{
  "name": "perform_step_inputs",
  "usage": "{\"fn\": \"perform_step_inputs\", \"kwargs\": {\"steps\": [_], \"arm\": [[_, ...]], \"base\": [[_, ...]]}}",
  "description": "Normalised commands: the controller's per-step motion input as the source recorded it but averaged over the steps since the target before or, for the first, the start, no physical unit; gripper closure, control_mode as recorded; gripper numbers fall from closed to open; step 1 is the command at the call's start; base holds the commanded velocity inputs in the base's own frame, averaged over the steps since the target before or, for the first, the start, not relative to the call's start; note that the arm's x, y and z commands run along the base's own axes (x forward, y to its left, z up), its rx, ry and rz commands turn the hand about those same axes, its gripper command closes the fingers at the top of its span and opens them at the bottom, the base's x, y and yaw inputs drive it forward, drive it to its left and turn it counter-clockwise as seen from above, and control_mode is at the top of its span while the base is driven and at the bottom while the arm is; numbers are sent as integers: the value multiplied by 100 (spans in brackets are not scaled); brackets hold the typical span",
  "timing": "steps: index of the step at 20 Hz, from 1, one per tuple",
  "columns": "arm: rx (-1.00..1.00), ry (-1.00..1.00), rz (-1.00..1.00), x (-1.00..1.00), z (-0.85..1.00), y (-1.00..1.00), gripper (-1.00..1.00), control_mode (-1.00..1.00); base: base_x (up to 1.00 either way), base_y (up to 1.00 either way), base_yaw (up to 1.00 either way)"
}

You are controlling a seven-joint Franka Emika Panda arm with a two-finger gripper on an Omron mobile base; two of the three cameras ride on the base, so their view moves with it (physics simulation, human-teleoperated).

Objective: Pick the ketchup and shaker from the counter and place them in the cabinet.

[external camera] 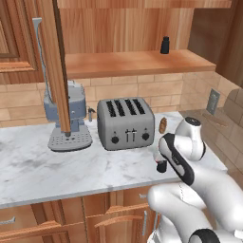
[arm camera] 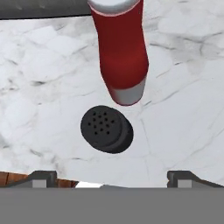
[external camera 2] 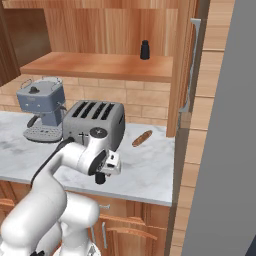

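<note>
In the hand view the black shaker (arm camera: 106, 128) stands on the marble counter, seen from above with its holed top facing me. Just beyond it stands the red ketchup (arm camera: 121, 48) with its pale cap. My gripper (arm camera: 113, 177) hangs open over the shaker, one fingertip on each side, touching nothing. In the base views the gripper (external camera: 161, 166) (external camera 2: 100, 178) points down near the counter's front edge, and my arm hides the ketchup. The cabinet's plank shelf (external camera: 118, 64) (external camera 2: 100, 67) runs above, its door (external camera: 54, 61) swung open.
A small black shaker-like item (external camera: 164, 45) (external camera 2: 144, 49) stands on the cabinet shelf. A grey toaster (external camera: 126, 122) (external camera 2: 95, 120) sits behind my hand and a blue coffee machine (external camera: 71, 114) (external camera 2: 42, 105) further left. A tan-brown oval item (external camera: 163, 125) (external camera 2: 142, 138) lies beside the toaster.
</note>
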Motion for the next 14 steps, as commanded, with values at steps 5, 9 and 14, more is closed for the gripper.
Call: {"fn": "perform_step_inputs", "kwargs": {"steps": [5, 9, 14], "arm": [[3, 0, 0, 0, -25, 16, -100, -100], [5, 0, 0, 1, -22, 23, -100, -100], [4, 0, 0, 7, -21, 16, -100, -100]], "base": [[0, 0, 0], [0, 0, 0], [0, 0, 0]]}}
